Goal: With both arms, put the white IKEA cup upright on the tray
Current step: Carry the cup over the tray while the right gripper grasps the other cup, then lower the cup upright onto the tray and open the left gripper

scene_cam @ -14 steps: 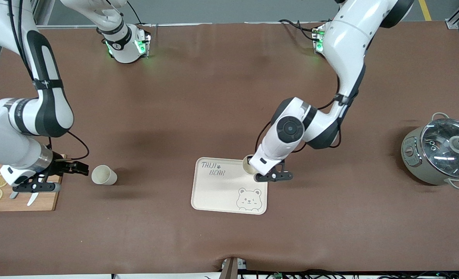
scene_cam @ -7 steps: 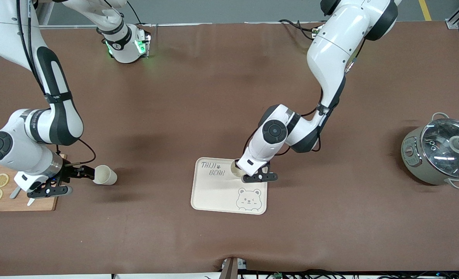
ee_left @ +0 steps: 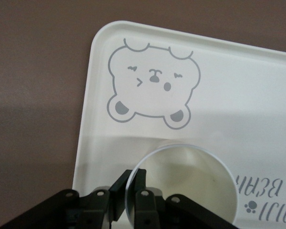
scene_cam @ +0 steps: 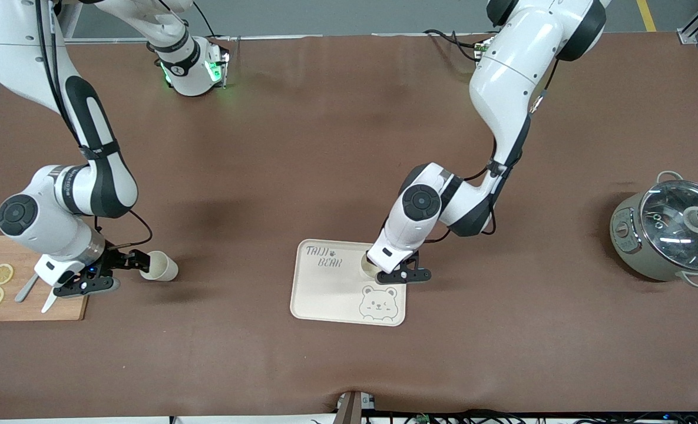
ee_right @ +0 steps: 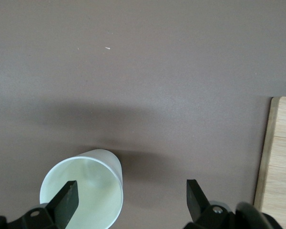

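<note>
The cream tray (scene_cam: 325,294) with the bear face lies mid-table. My left gripper (scene_cam: 382,270) is over the tray's edge toward the left arm's end. It is shut on the rim of a white cup (scene_cam: 369,266) that stands upright, mouth up, by the bear drawing. In the left wrist view the gripper (ee_left: 132,183) pinches the wall of this cup (ee_left: 190,186) above the tray (ee_left: 257,90); I cannot tell if the cup rests on the tray. A second white cup (scene_cam: 159,266) stands on the table beside the cutting board. My right gripper (scene_cam: 139,261) is open, one finger over the mouth of that cup (ee_right: 86,191), the other outside it (ee_right: 131,193).
A wooden cutting board (scene_cam: 60,309) with lemon slices and a knife lies at the right arm's end of the table, its edge showing in the right wrist view (ee_right: 281,157). A grey pot with a glass lid (scene_cam: 670,229) stands at the left arm's end.
My right gripper has moved off the cutting board to the second cup and now straddles its rim. My left gripper has carried its cup over the tray, closer to the bear drawing.
</note>
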`<state>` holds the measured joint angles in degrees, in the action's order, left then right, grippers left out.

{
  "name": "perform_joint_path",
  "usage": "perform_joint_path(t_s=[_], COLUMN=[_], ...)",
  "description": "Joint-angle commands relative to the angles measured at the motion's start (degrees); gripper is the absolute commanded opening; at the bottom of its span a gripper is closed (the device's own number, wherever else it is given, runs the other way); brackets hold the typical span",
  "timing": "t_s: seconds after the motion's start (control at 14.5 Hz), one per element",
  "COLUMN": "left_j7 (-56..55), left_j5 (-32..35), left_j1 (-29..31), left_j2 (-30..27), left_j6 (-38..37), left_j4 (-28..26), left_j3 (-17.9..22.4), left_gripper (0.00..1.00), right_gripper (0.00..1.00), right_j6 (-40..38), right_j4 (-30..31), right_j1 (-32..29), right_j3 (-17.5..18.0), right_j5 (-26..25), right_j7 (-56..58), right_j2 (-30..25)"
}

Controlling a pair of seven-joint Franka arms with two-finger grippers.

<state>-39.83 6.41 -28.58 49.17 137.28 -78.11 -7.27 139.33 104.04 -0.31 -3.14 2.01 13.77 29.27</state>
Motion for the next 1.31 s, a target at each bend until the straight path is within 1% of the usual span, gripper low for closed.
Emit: perform_joint_path(t_s=[0.0,0.14,0.48,0.62,0.83,1.24], left_j7=[-1.39,-1.39,-2.61,-4.2,-5.08,-5.17], left_j5=[3.34,4.74,11.51,13.1,13.02,12.75], left_j1=[-0.69,-1.13,-1.92,-2.45,-2.71,-2.71], left_j2=[0.57,0.05,-0.92,-0.83,-0.66,-0.66], left_j6=[-0.7,-4.19,-13.08,-13.88,-13.8,-13.8], left_j4=[0.15,0.15,0.15,0.15,0.24,0.24], left_j3=[1.29,2.0,2.0,1.91,1.82,1.73], left_gripper=[0.0,0.0,0.0,0.0,0.0,0.0], right_gripper=[1.0,1.0,1.0,1.0,1.0,1.0], right_j6=[0.95,1.56,2.26,2.53,4.46,4.55], right_j4=[1.34,1.78,3.01,3.19,3.8,3.8], right_j1=[-0.39,-0.39,-0.31,-0.22,0.04,0.13], right_j3=[0.24,0.24,0.42,0.5,0.5,0.5], right_j5=[0.28,0.37,0.28,0.37,0.37,0.37], right_j7=[1.26,2.39,2.75,2.75,2.75,2.75], right_j2=[-0.79,-0.79,-0.79,-0.79,-0.62,0.17])
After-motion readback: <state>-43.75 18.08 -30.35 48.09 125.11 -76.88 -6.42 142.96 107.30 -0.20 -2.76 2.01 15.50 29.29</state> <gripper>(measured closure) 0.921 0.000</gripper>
